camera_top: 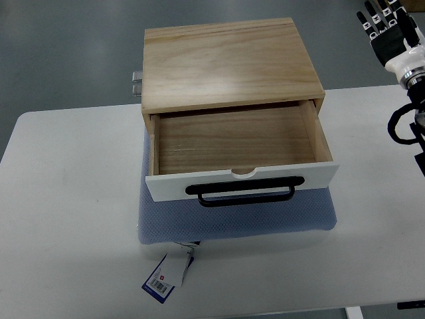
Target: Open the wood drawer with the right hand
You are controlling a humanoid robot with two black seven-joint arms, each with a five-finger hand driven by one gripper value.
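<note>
Viewing from above, we find the pale wooden drawer (239,143) pulled out, its black bar handle (246,191) well left of the right hand's (392,36) released fingers (375,16).

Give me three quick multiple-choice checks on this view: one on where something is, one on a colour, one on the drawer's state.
1. Where is the right robot hand?
A. On the handle
B. Top right corner, away from the box
C. Inside the drawer

2. What colour is the drawer's handle?
A. Black
B. Red
C. Silver

3. What state is the drawer in?
A. Fully shut
B. Removed from the box
C. Pulled out, nothing inside

Answers:
1. B: the robot hand shows at the top right, clear of the wooden box.
2. A: a black bar sits on the white drawer front.
3. C: the bare wooden floor of the drawer is exposed.
</note>
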